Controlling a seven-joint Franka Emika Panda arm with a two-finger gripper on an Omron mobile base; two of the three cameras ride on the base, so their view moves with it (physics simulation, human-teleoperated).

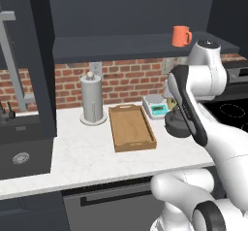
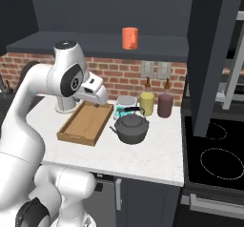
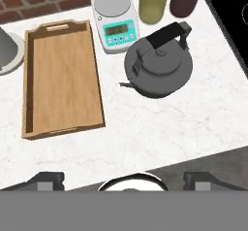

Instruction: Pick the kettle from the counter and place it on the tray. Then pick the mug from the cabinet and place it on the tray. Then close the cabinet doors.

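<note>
The kettle (image 3: 159, 66) stood on the worktop (image 3: 160, 128) just beside the empty tray (image 3: 62, 79), handle uppermost for a top grasp. We held the gripper (image 3: 123, 179) wide above both, carrying nothing.

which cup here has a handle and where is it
The orange-red mug, alone on the cabinet shelf above the counter. The yellow-green bottle and dark maroon bottle stand handleless by the brick wall.
</note>
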